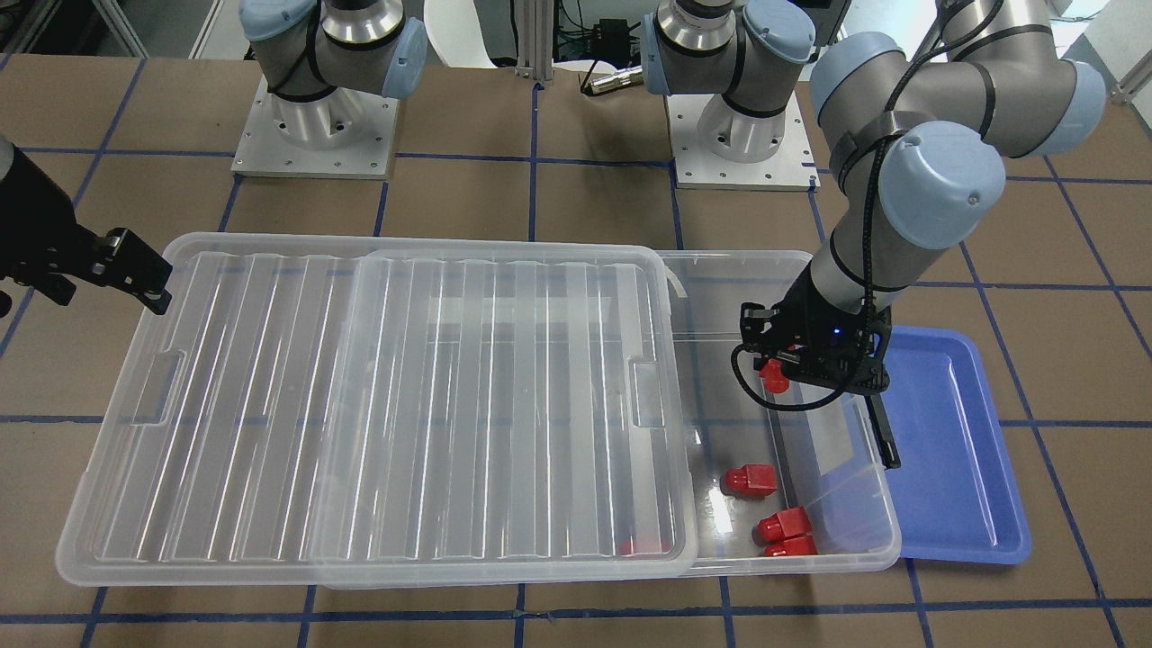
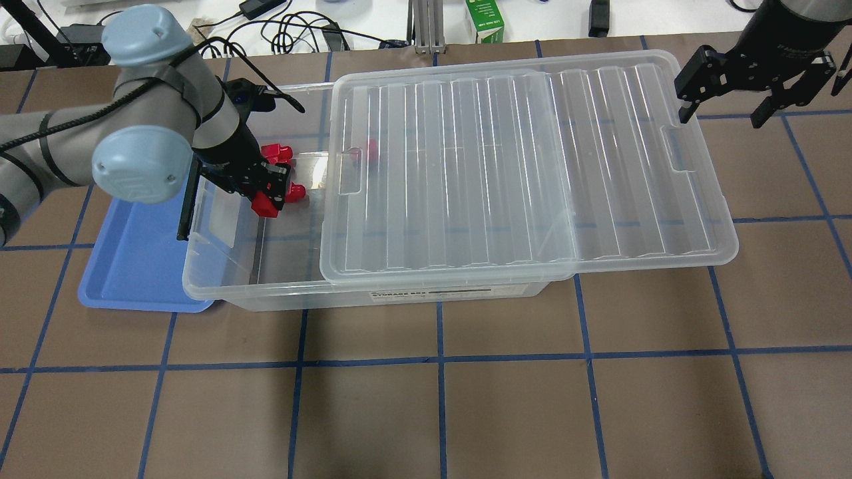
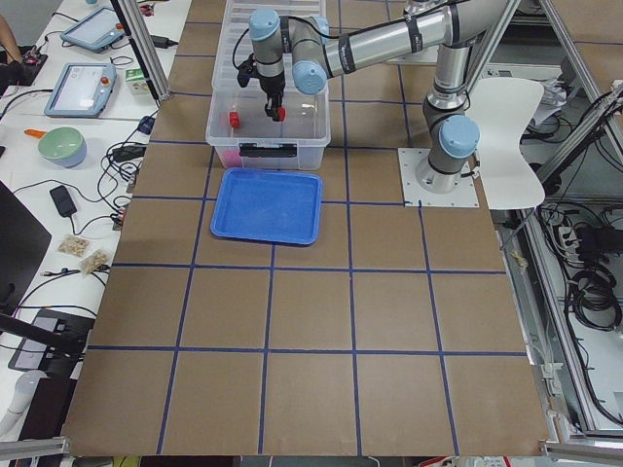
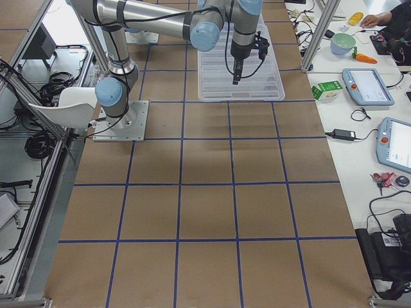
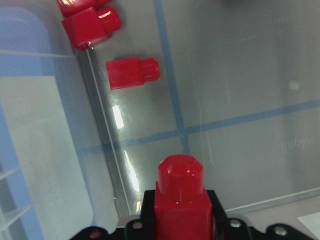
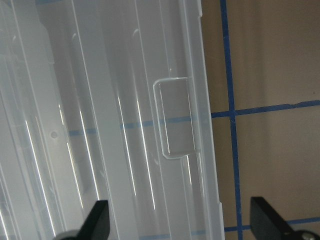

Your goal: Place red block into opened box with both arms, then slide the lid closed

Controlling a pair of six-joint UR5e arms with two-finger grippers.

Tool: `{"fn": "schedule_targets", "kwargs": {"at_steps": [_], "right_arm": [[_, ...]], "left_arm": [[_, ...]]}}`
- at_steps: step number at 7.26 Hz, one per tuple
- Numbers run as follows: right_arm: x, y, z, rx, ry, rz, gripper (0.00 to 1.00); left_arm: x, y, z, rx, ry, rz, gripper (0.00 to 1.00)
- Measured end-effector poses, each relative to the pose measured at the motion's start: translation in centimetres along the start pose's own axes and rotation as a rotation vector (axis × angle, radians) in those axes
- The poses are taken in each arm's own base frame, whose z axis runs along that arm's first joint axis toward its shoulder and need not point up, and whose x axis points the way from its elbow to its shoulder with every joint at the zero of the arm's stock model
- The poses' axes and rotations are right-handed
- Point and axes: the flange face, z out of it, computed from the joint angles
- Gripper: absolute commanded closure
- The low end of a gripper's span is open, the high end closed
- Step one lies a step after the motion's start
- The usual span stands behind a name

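Label on box (image 2: 266, 293) reads "STORAGE BOX". Left gripper (image 2: 267, 194) clamps red block (image 5: 180, 200). Right gripper (image 2: 720, 118) spread, empty.

Red blocks, clear plastic, and a brown surface gridded in blue.

The red block (image 5: 179, 210) in the left hand (image 1: 772, 371) is glossy bright red, as are three loose blocks (image 1: 750, 480) in the box (image 2: 219, 293). A fourth shows as a dulled red blur through the lid (image 2: 532, 173). The box is clear and colourless, with a black bar (image 1: 886, 432) at one short end and a pale label (image 2: 432, 291) printed in black. The lid is milky translucent, striped with crosswise ribs that catch white glints. The tray (image 2: 133, 273) is plain mid-blue. The surface (image 2: 426, 399) is matt brown under a grid of blue tape lines. The left hand and right hand (image 2: 721, 114) are black, the left showing a small blue light. The left arm (image 2: 66, 133) and right arm (image 4: 148, 22) are silver-grey with light blue joint caps.
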Motion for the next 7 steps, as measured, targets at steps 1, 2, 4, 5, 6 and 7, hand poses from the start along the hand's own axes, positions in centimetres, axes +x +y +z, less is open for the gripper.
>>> {"fn": "schedule_targets", "kwargs": {"at_steps": [1, 2, 4, 5, 6, 7], "right_arm": [[0.0, 0.1, 0.0, 0.000, 0.002, 0.000, 0.00], [0.0, 0.1, 0.0, -0.001, 0.004, 0.001, 0.00], [-0.2, 1.2, -0.6, -0.015, -0.006, 0.002, 0.00], [-0.3, 1.6, -0.3, -0.044, -0.010, 0.003, 0.00], [-0.3, 1.8, -0.6, -0.050, -0.006, 0.003, 0.00], [-0.3, 2.2, -1.5, -0.032, -0.005, 0.004, 0.00]], "left_arm": [[-0.1, 0.6, 2.1, 0.022, -0.007, -0.004, 0.96], [-0.2, 1.0, 3.6, 0.028, -0.010, -0.025, 0.96], [-0.2, 1.2, 5.2, 0.013, -0.011, -0.085, 0.96], [-0.3, 1.2, 5.9, 0.000, -0.016, -0.094, 0.96], [-0.3, 1.3, 6.6, -0.016, -0.020, -0.098, 0.96], [-0.4, 1.4, 7.2, -0.029, -0.020, -0.101, 0.95]]}}
